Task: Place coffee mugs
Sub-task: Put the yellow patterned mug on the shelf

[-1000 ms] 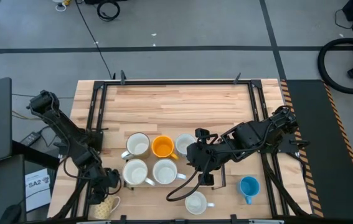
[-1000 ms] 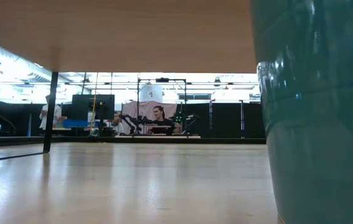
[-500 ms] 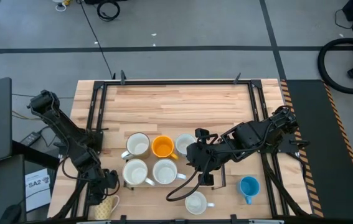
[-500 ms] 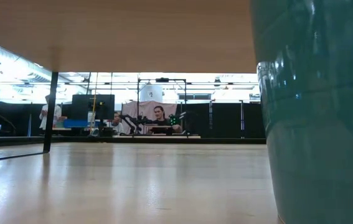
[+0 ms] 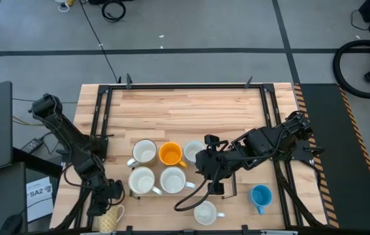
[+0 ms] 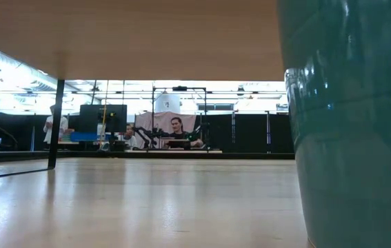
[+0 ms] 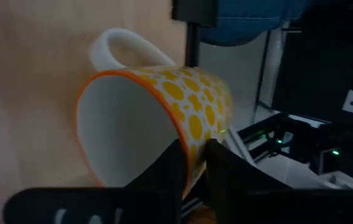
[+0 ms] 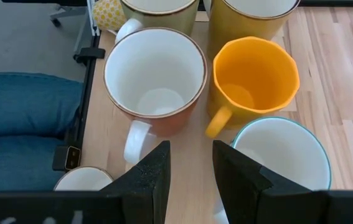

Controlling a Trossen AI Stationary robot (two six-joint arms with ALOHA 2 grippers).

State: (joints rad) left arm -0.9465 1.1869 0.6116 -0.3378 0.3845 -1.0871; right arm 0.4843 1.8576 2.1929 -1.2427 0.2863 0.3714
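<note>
Eight mugs are on the table. The yellow dotted mug sits at the near left corner, and my left gripper is shut on it. Two cream mugs, the orange mug, the reddish-brown mug and a teal-rimmed white mug stand upright in a cluster. A white mug and the blue mug stand apart. My right gripper hovers open over the cluster, touching nothing. My left gripper pinches the yellow dotted mug's wall at the rim, on the side away from the white handle. One finger is inside the mug and the other is outside. The fingers come from above, slanting down; the mug's base is hidden.
A black metal frame runs along the table's sides and far edge. The far half of the wooden table holds no objects. Blue denim shows beyond the near edge. A teal-green mug fills the low view's right side.
My left gripper has moved a little toward the table's near edge, closer over the yellow dotted mug. The right arm and the other mugs have kept still.
</note>
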